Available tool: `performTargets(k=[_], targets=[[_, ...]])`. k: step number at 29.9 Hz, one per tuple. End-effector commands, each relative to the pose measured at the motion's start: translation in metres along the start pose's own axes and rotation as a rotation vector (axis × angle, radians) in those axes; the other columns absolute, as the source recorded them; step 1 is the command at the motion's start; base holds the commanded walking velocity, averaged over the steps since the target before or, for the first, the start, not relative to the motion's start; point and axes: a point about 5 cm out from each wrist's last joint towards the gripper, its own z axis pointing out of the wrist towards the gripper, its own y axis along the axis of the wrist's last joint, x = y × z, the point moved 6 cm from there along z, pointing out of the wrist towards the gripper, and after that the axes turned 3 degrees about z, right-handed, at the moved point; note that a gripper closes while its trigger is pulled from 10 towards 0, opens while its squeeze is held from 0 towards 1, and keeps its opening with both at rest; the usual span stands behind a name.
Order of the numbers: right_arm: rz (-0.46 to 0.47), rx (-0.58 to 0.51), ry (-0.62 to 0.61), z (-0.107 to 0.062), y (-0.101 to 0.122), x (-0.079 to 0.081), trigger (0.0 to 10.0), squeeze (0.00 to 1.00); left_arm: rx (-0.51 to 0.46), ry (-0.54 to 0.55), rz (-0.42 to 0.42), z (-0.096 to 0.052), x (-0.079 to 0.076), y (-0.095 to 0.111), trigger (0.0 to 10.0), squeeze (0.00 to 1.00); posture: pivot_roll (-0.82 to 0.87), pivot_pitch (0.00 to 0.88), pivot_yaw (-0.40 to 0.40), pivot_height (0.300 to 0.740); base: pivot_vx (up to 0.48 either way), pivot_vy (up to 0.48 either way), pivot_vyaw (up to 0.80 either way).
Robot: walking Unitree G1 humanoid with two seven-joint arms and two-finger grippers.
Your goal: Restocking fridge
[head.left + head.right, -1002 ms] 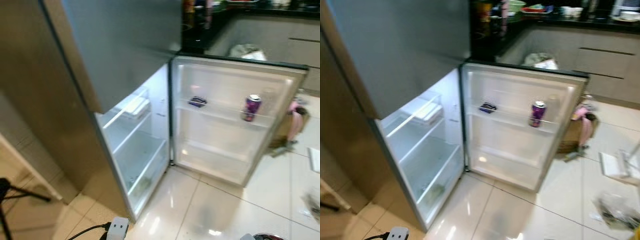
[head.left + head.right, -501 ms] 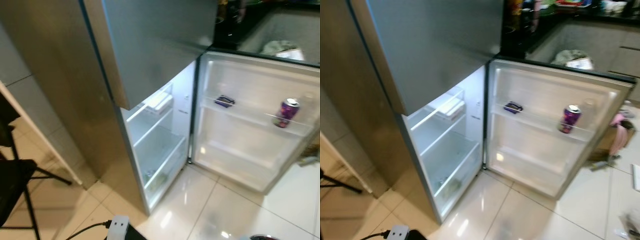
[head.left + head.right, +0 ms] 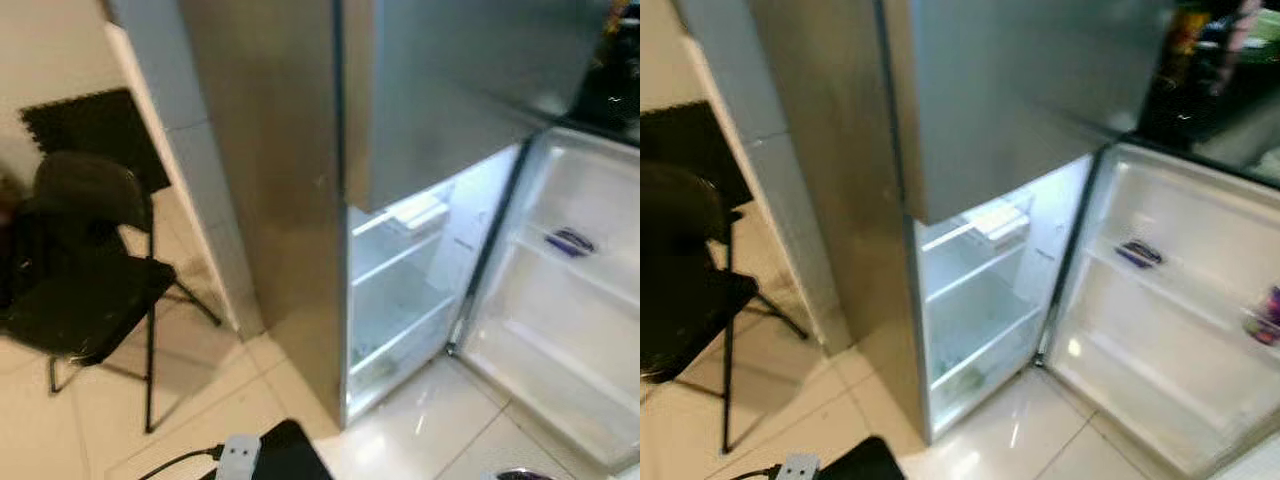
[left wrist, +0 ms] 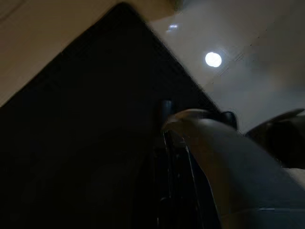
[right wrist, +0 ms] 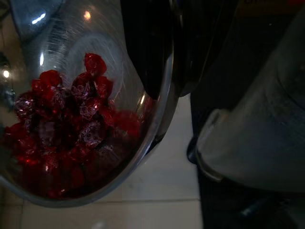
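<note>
One metal bowl (image 5: 90, 124) of red-wrapped candies is riding pinched at its rim by the right gripper (image 5: 164, 57), so I judge it should be carried level toward the open fridge (image 3: 980, 300) at two o'clock; left gripper's fingers unclear.

Right end effector (image 5: 159, 62): black fingers closed over the rim of a metal bowl (image 5: 43, 191), one finger inside the wall, one outside; bowl carried low. Left end effector (image 4: 167, 143): hanging in deep shade, dark fingers faintly visible, finger spacing not discernible.
</note>
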Motion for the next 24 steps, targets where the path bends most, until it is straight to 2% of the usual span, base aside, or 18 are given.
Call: performTargets(k=[1, 12, 17, 24], targets=[[-0.005, 0.004, 0.0, -0.0002, -0.0013, -0.0001, 10.0, 0.0, 0.017, 0.008, 0.009, -0.0015, 0.003, -0.0051, 10.0, 0.0, -0.02, 0.0, -0.007, 0.74, 0.0, 0.0, 0.7], [-0.019, 0.003, -0.001, -0.0005, -0.0045, 0.0024, 10.0, 0.0, 0.026, -0.002, 0.01, -0.0015, 0.0018, -0.0064, 10.0, 0.0, -0.02, 0.0, -0.006, 0.74, 0.0, 0.0, 0.69], [-0.011, 0.004, -0.014, -0.0008, -0.0058, 0.0008, 10.0, 0.0, 0.029, -0.009, 0.012, -0.0012, -0.0001, -0.0071, 10.0, 0.0, -0.02, 0.0, -0.007, 0.74, 0.0, 0.0, 0.0], [-0.017, -0.002, -0.016, -0.0007, -0.0031, -0.0009, 10.0, 0.0, 0.034, -0.02, 0.004, -0.0009, -0.0027, -0.0086, 10.0, 0.0, -0.02, 0.0, -0.01, 0.74, 0.0, -0.31, 0.0]])
